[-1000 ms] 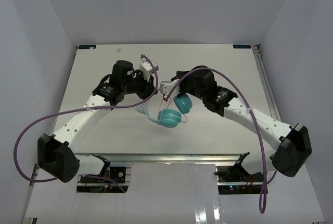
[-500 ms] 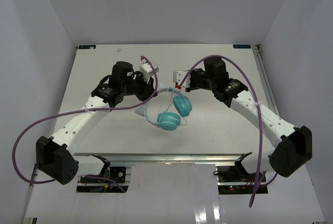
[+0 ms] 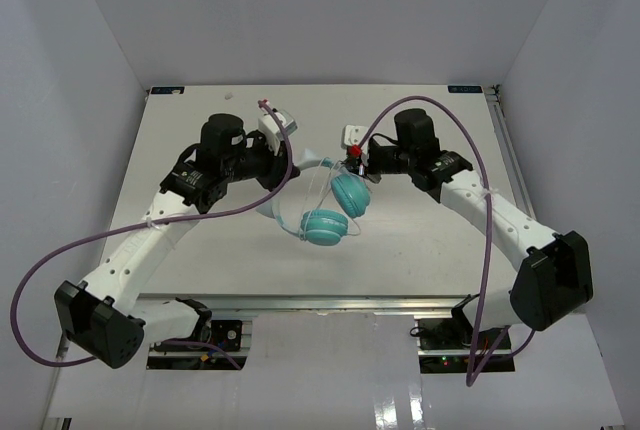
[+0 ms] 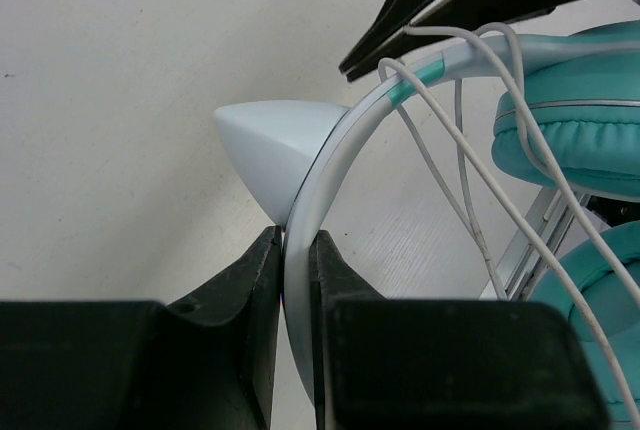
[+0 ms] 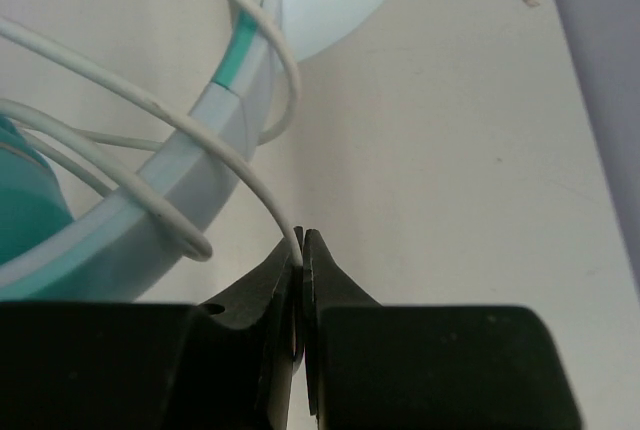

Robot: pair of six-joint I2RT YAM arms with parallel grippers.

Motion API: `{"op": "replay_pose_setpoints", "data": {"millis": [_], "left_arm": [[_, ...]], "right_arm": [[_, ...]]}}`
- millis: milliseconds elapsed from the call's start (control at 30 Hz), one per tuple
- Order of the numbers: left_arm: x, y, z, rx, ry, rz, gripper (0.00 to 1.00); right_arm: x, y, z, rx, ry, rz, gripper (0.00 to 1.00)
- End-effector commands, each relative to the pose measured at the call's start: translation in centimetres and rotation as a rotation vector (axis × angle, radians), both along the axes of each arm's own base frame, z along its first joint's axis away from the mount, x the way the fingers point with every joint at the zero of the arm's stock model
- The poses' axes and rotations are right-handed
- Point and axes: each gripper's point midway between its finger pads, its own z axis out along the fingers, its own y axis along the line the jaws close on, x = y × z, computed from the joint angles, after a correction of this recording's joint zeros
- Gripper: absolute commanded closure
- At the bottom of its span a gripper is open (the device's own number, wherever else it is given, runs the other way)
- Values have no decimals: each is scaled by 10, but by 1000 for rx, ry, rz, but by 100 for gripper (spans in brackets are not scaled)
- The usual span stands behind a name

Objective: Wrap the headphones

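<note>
The small over-ear headphones with round teal cups are being held between the two arms, over the middle of the white bench; the left fingers are clamping the thin pale-blue headband, closed down to its width; the right fingers are pinching the thin white cord, fully shut on it. To wrap well, the right arm should be circling the headband under light tension, laying turns side by side, while the left is bracing steady.
</note>
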Motion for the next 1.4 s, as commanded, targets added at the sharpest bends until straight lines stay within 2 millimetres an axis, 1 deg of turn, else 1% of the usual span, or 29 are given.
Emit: {"op": "replay_pose_setpoints", "data": {"millis": [0,67,133,233,267,300,367,433,500,533,600,667,733,833,900,933,967,1000,1067,1100,1167,1267,1367], "left_arm": [[-3,-1,56,-109,-96,22,100],[3,3,64,-119,-122,68,100],[8,7,70,-129,-138,110,100],[19,10,72,-160,-139,180,100],[25,11,68,-161,-146,203,100],[29,12,65,-164,-148,222,100],[39,12,56,-178,-151,261,100],[54,13,42,-180,-152,312,100],[63,14,33,-179,-154,344,100],[72,14,29,-196,-164,373,100],[89,17,7,-197,-155,422,100],[101,18,-2,-221,-156,452,100],[115,19,-23,-222,-142,481,100],[133,18,-50,-205,-126,509,100],[144,17,-66,-194,-117,521,100],[150,17,-77,-183,-112,529,100],[155,15,-83,-177,-111,532,100],[162,14,-96,-164,-103,535,100],[173,12,-113,-141,-101,547,100],[178,12,-119,-135,-101,552,100],[188,11,-135,-116,-98,560,100],[198,9,-152,-97,-81,568,100],[209,12,-170,-90,-52,595,100]], "right_arm": [[-20,14,9,155,217,62,92],[-23,18,21,237,269,90,92],[-28,19,24,297,353,102,92],[-33,20,18,364,514,96,92],[-34,20,17,377,579,85,92],[-31,22,16,395,602,80,92],[-26,25,5,409,676,46,92],[-19,27,-7,416,743,3,92],[-10,30,-22,411,809,-45,92],[-3,30,-31,412,842,-78,92],[9,33,-53,406,931,-138,92],[19,35,-63,411,981,-168,92],[27,39,-82,417,1075,-188,91],[50,45,-101,430,1137,-225,89],[64,49,-130,416,1198,-265,88],[72,51,-138,416,1214,-278,88],[78,53,-143,417,1220,-287,88],[84,53,-147,421,1222,-300,88],[98,56,-158,419,1218,-337,87],[102,55,-168,402,1219,-359,87],[113,56,-175,397,1197,-397,86],[121,53,-184,393,1201,-436,85],[124,47,-193,390,1214,-479,83]]}}
